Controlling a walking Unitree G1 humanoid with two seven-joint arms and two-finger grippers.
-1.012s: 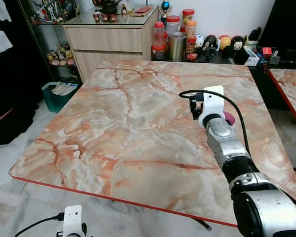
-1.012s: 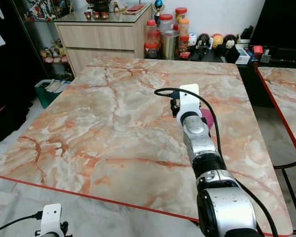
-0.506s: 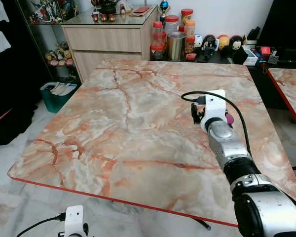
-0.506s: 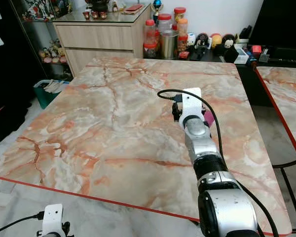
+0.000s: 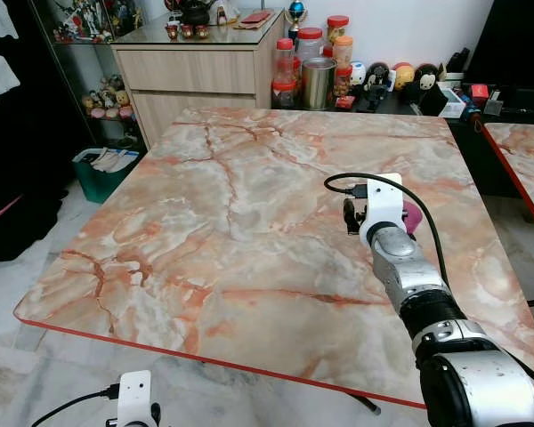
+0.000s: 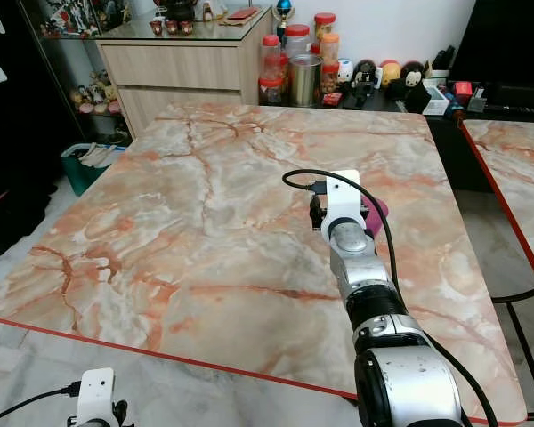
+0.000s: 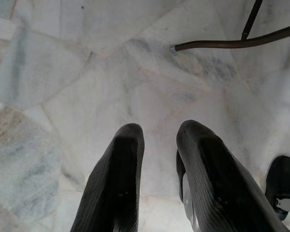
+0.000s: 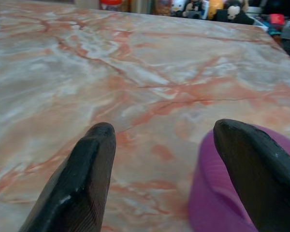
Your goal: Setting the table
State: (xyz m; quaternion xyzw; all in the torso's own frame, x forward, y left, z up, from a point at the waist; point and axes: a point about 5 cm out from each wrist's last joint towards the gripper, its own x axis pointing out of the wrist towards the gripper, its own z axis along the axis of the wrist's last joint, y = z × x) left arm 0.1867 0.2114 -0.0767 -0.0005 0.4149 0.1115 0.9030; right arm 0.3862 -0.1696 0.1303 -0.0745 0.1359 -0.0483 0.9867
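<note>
Evidently light and rigid, the purple bowl (image 8: 227, 193) sits on the marble worktop (image 5: 231, 213) near its right edge, where the right hand (image 8: 179, 169), fingers spread wide, has one finger over its rim, probably the best hold.

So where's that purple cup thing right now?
The purple cup sits on the marble table, toward its right side, just beyond the right gripper, whose open jaws hover beside it.

Home: marble table (image 5: 231, 205), figurine-topped cabinet (image 5: 196, 67).
</note>
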